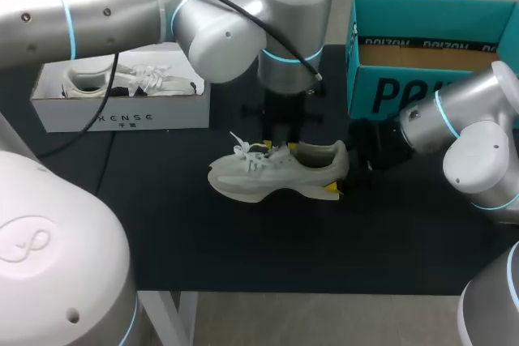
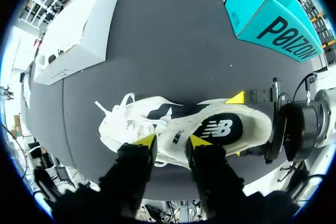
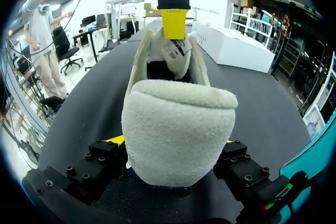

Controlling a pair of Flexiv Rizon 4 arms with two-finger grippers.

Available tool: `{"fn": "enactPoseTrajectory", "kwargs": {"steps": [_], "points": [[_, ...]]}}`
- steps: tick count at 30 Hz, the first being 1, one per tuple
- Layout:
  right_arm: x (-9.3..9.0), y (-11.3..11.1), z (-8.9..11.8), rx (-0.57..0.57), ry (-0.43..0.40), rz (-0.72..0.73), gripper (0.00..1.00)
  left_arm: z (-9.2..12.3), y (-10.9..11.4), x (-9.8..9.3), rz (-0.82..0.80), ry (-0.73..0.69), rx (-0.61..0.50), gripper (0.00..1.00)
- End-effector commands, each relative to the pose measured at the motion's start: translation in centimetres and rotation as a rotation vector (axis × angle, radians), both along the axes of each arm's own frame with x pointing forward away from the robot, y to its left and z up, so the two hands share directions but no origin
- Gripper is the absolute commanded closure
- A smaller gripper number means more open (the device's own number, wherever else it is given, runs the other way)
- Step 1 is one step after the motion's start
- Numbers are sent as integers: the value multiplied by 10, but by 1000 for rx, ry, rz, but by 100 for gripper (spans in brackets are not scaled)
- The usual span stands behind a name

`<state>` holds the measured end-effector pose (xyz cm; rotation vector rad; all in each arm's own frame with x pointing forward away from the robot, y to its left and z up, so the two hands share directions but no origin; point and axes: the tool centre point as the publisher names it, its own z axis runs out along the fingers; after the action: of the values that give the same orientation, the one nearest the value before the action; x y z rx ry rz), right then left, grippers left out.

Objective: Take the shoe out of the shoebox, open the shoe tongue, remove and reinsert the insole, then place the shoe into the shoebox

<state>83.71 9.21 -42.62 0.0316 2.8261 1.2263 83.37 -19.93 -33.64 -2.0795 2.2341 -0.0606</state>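
Head view: the left gripper (image 1: 274, 147) is hanging mid-worktop (image 1: 243, 241), pointing down onto the upright shoe (image 1: 268, 176). The right gripper (image 1: 339, 170) is slanting down at the heel (image 1: 324, 155).
Left wrist view: fingers (image 2: 145, 141), narrowly apart, are closing on the tongue (image 2: 174, 137).
Right wrist view: fingers (image 3: 114, 140) are clamping the heel from both sides.

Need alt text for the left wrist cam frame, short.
A white shoe stands on the black table, its heel clamped in the jaws of the right gripper, with the left gripper at its tongue. Farther ahead sit a teal box and a white shoebox.
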Motion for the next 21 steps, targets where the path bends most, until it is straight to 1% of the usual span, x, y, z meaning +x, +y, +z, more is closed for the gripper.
{"fn": "enactPoseTrajectory", "kwargs": {"steps": [1, 4, 10, 15, 21], "points": [[1, 4, -7, -1, -2, -2, 100, -4, 12, -8, 19, -73, -53, 100], [1, 4, -7, -1, -2, -2, 100, -1, 19, -14, 54, -131, -85, 100], [1, 4, -7, -1, -2, -2, 100, 5, 40, -25, 133, -194, -94, 100], [1, 4, -7, -1, -2, -2, 100, 6, 59, -27, 197, -188, -74, 100], [1, 4, -7, -1, -2, -2, 100, 7, 85, -26, 282, -149, 0, 100]]}}
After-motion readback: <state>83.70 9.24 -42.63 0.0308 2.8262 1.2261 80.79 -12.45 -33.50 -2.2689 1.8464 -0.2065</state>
